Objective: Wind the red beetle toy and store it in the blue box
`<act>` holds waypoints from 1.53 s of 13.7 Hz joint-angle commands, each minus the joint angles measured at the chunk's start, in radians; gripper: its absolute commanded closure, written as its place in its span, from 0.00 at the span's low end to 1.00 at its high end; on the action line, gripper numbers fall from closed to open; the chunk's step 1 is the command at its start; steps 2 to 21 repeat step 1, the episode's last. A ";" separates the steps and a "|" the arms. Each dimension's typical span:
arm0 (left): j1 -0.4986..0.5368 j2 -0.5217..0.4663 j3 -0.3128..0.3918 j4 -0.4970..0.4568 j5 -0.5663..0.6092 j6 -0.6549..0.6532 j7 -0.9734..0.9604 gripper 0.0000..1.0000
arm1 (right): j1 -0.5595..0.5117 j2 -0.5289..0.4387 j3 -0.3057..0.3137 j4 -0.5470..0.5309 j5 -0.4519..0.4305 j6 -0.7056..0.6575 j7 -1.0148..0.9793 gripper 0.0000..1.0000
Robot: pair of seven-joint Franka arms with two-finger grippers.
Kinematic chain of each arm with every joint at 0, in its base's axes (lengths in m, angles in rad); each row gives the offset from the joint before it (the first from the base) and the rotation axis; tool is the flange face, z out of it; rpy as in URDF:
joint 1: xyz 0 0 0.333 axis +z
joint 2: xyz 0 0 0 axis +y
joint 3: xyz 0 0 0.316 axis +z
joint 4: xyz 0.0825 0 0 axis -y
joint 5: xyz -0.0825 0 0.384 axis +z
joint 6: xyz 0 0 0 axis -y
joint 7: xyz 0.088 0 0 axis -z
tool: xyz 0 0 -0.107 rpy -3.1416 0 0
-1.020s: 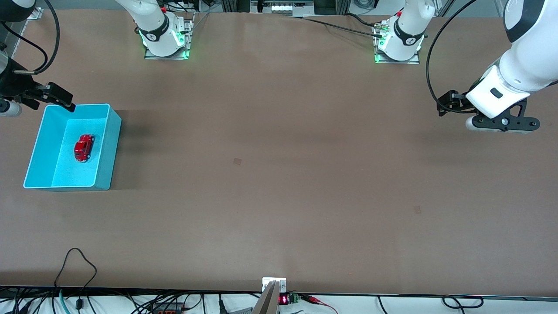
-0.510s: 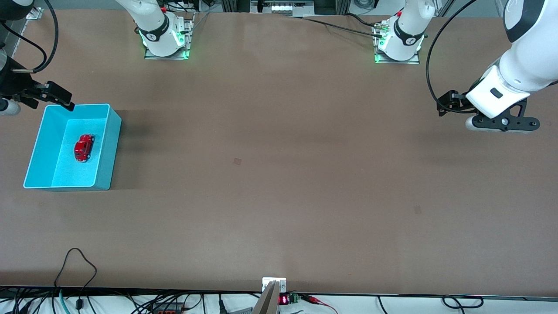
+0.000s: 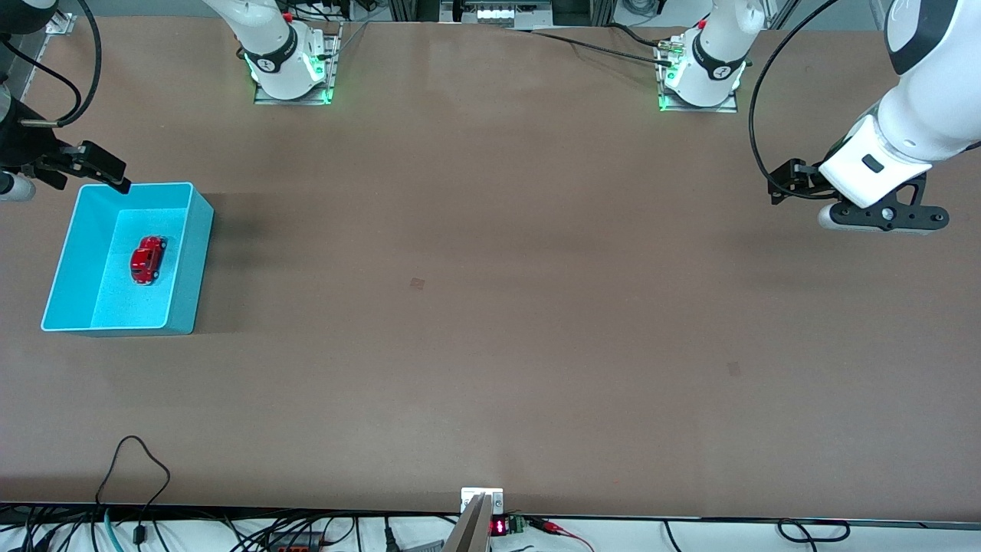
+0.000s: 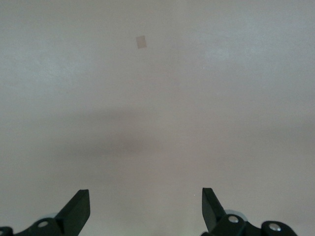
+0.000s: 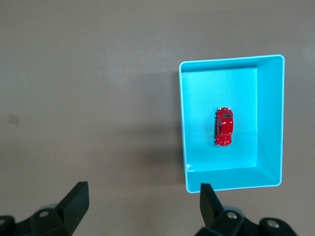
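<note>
The red beetle toy lies inside the blue box at the right arm's end of the table; both also show in the right wrist view, the toy on the floor of the box. My right gripper hangs in the air at the table's end, beside the box corner farthest from the front camera. It is open and empty. My left gripper waits over bare table at the left arm's end, open and empty.
The brown table holds a small square patch near its middle and another nearer the front camera. Both arm bases stand along the edge farthest from that camera. Cables hang at the nearest edge.
My right gripper has drifted slightly away from the box, toward the table's end. The toy, the box and the left arm have not moved.
</note>
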 commanded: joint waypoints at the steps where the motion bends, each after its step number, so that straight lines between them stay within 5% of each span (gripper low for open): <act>1: -0.009 -0.015 0.010 -0.004 -0.020 -0.009 -0.007 0.00 | -0.005 -0.010 0.001 0.009 0.007 -0.019 -0.005 0.00; 21: -0.009 -0.015 0.010 -0.004 -0.020 -0.009 -0.007 0.00 | -0.005 -0.010 0.001 0.009 0.007 -0.019 -0.005 0.00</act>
